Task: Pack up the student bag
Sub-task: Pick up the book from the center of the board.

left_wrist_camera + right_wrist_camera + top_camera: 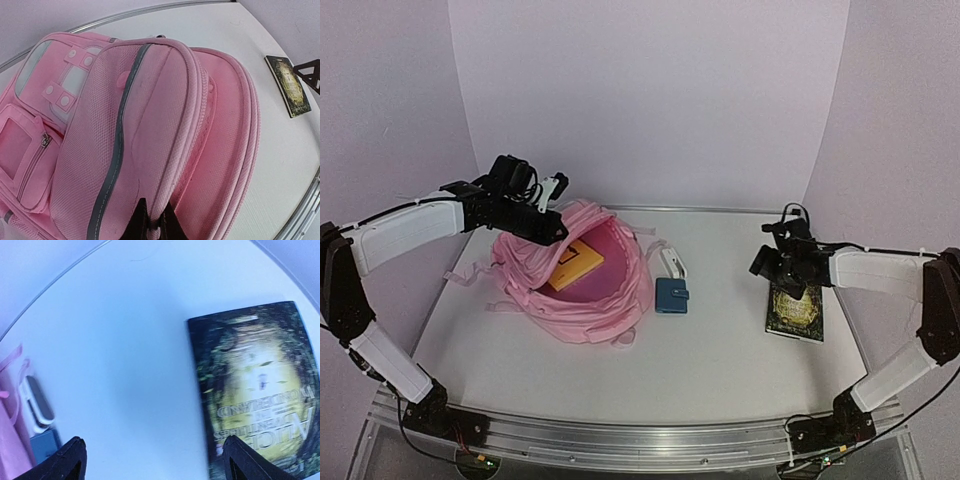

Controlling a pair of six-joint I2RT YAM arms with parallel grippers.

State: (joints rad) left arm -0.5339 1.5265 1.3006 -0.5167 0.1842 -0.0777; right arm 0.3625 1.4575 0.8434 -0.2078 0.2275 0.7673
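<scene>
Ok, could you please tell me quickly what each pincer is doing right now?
Left pincer: closed on the rim of the student bag.
Right pincer: open, holding nothing, near the book.

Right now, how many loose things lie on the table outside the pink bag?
3: a white case right of the bag, a blue wallet just nearer, and a dark book far right. The bag may hide others.

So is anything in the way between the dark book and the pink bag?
Yes. A small blue wallet and a white object lie on the table between the dark book and the student bag. Above them, nothing visible blocks the open bag.
</scene>
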